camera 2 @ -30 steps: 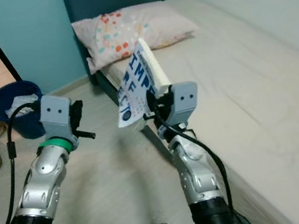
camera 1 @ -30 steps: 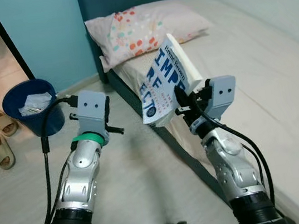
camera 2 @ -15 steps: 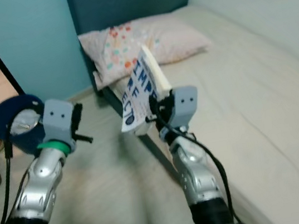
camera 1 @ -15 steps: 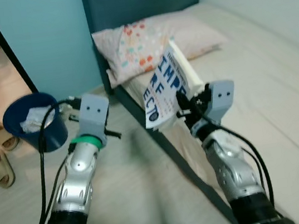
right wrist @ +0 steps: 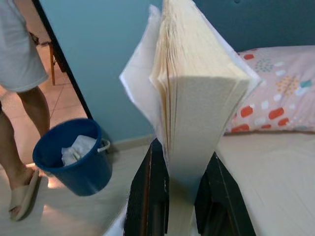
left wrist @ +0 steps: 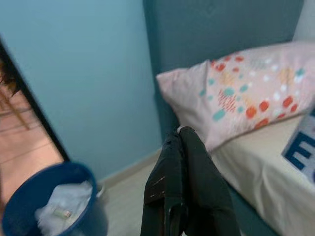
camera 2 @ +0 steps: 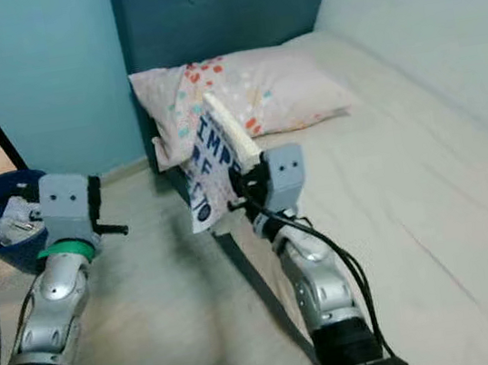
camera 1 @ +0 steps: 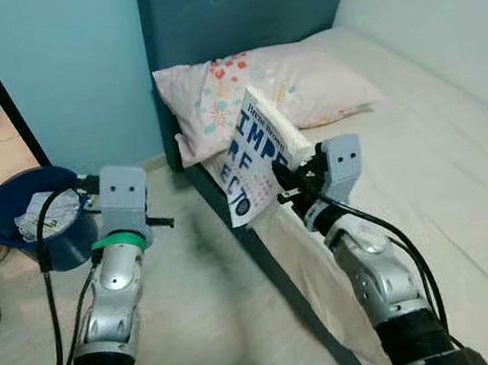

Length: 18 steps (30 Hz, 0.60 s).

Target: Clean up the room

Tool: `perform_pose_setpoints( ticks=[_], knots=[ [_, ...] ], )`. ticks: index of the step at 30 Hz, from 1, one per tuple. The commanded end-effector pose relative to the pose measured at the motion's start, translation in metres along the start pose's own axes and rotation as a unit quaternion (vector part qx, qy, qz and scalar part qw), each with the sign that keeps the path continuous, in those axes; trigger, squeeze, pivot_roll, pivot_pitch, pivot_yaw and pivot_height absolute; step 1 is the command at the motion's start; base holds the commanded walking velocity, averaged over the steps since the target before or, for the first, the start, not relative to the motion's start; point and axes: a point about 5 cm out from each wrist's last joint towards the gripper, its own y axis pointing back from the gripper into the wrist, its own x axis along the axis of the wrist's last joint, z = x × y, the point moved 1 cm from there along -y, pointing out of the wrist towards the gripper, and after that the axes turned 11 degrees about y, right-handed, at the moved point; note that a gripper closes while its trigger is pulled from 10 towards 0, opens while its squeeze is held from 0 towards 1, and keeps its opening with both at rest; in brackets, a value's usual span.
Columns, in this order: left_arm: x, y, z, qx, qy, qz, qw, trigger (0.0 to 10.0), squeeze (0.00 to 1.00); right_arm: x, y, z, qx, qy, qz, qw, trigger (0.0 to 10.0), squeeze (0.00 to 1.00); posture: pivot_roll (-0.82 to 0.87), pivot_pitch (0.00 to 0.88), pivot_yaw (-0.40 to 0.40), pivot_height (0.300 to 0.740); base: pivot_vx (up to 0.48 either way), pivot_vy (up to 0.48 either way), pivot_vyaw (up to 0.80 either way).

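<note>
Where the teal wall meets the dark blue headboard, a bed with a pale sheet runs along the robot's right side, its edge just beside the light floor. At the head of the bed lies a pillow with coloured spots. On the floor to the left, near the doorway, stands a blue bucket with crumpled paper inside (a person's leg and sandal show beside it in the right wrist view). Over the edge of the bed, in front of the pillow, the right tool is clamped on a thick book, held nearly upright with its white cover and large blue letters facing left and its page edges up. From the wrist camera its two black fingers press either side of the book's lower end. The left tool hangs above the floor between the bucket and the bed, fingers pressed together, gripping nothing.
</note>
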Motion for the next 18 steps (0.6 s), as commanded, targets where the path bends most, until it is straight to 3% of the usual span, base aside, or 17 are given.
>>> perform_pose_setpoints(
  ticks=[1, 7, 18],
  knots=[
    [0.005, -0.004, 0.011, -0.017, -0.005, 0.016, 1.000, 10.0, 0.00, 0.002, 0.003, 0.011, -0.021, 0.002, 0.001, 1.000, 10.0, 0.00, -0.03, 0.086, -0.058, 0.740, 0.469, 0.000, 0.00],
    [0.014, -0.010, 0.017, -0.036, -0.019, 0.034, 0.999, 10.0, 0.00, -0.003, 0.007, 0.019, -0.052, -0.029, -0.004, 0.998, 10.0, 0.00, -0.04, 0.083, -0.041, 0.740, 0.469, 0.000, 0.00],
    [0.012, -0.010, 0.019, -0.046, -0.024, 0.031, 0.998, 10.0, 0.00, -0.001, 0.006, 0.023, -0.070, -0.026, 0.000, 0.997, 10.0, 0.00, -0.04, 0.083, -0.030, 0.740, 0.469, 0.000, 0.00]
  ],
)
